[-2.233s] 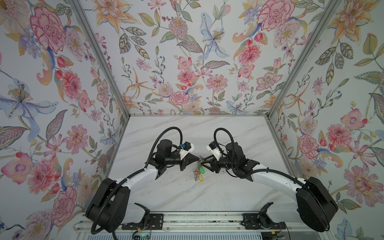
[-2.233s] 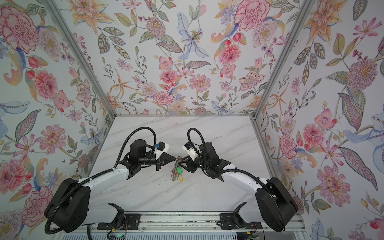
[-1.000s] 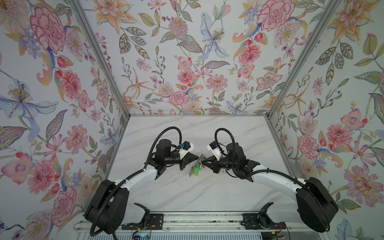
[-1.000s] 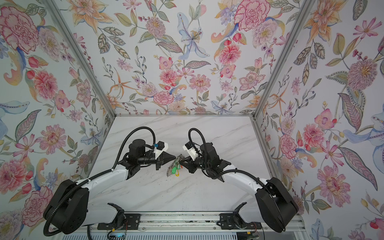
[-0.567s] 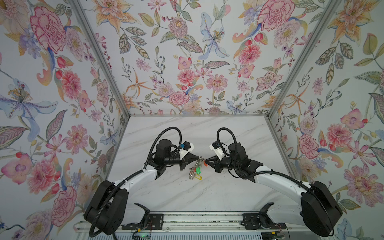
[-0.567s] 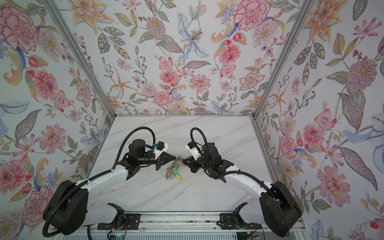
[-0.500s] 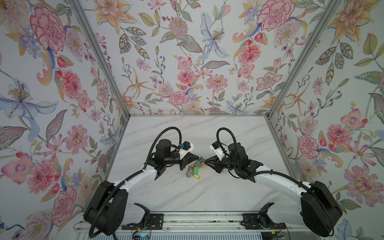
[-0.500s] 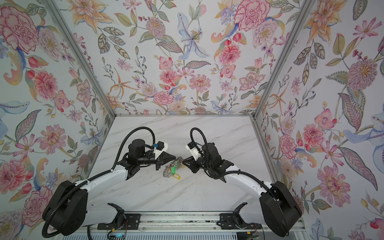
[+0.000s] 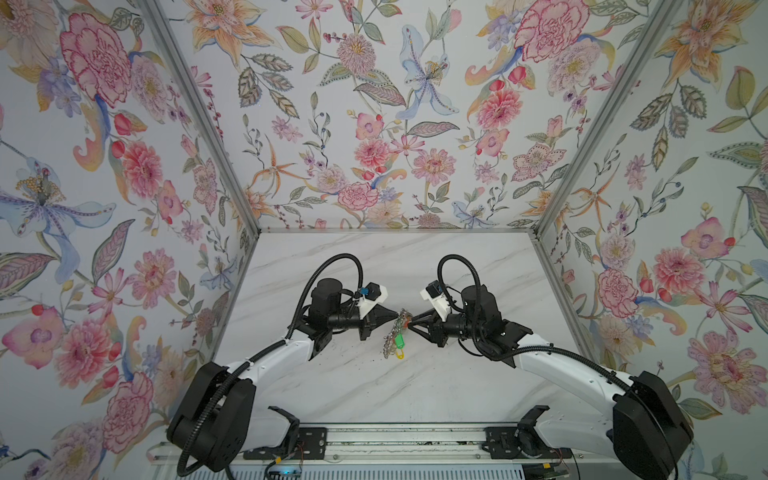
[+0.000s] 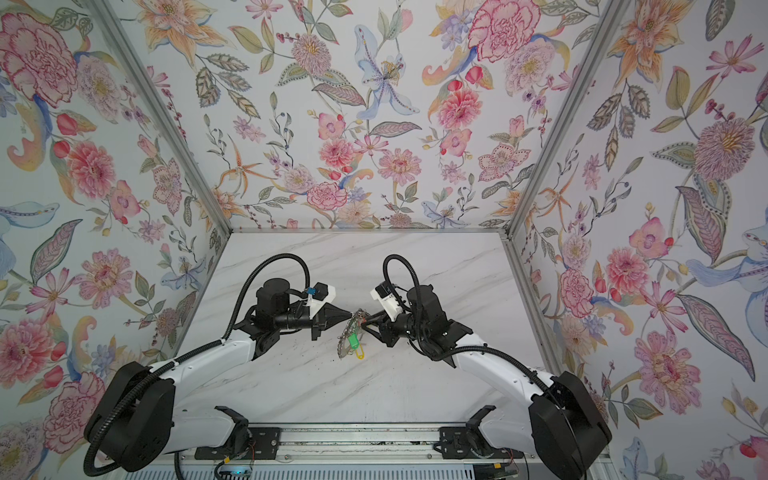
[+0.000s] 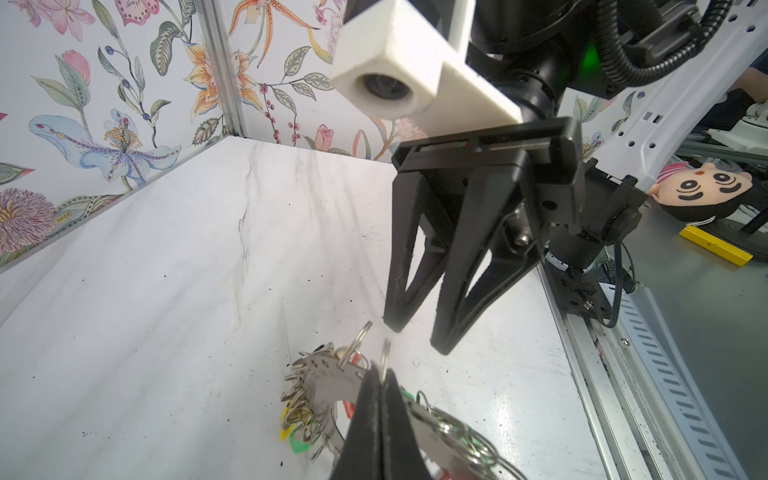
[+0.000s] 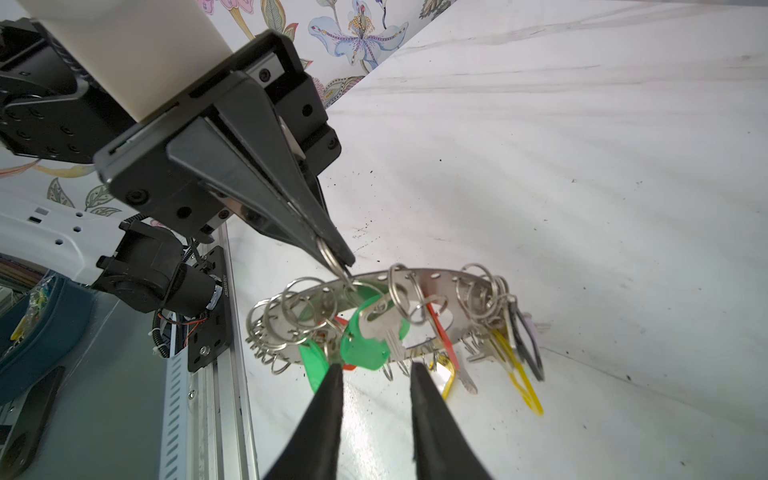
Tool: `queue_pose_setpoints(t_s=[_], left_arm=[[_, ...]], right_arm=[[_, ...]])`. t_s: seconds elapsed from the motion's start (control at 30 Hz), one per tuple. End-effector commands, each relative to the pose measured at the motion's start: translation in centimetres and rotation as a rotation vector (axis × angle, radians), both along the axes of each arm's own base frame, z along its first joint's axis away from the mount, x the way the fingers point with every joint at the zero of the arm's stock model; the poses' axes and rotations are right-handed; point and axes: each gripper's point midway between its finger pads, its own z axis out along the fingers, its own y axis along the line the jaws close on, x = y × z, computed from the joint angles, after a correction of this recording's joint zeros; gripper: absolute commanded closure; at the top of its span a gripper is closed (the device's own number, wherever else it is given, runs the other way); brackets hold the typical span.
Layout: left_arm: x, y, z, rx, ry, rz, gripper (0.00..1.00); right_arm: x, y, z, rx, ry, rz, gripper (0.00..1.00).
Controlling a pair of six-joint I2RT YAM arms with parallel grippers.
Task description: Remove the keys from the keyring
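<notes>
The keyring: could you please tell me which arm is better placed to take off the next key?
Probably the right. The left gripper is shut on a split ring, holding the keyring; the right gripper is open and free, just short of the green-tagged key.

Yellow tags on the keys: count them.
2 in the right wrist view: one yellow tag by the red tag, another by the black tag. Others may hide behind the keyring.

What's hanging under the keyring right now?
Keys with green, yellow, red and black tags hang under the keyring, with the table below. Keys behind those tags are covered.
</notes>
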Motion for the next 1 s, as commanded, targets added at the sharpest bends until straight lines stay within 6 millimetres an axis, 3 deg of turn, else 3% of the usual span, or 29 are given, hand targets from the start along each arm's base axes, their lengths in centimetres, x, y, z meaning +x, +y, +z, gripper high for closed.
queue_pose_setpoints(t_s=[0.0,0.2,0.67,0.97], left_arm=[[-0.4,-0.2,1.4,-0.038,-0.054,-0.026,1.00],[-0.5,-0.3,1.6,-0.049,-0.051,-0.035,1.00],[-0.6,-0.4,1.6,-0.053,-0.042,-0.040,1.00],[-0.8,-0.4,2.0,-0.067,-0.047,-0.050,1.00]], right_arm=[[-0.7,0.2,0.9,0.039,-0.007,0.024,0.70],[-0.9,1.0,0.9,0.098,0.036,0.051,0.70],[1.0,2.8,0.7,0.158,0.067,0.015,0.71],[1.4,3.3,0.0,0.168,0.090,0.024,0.63]])
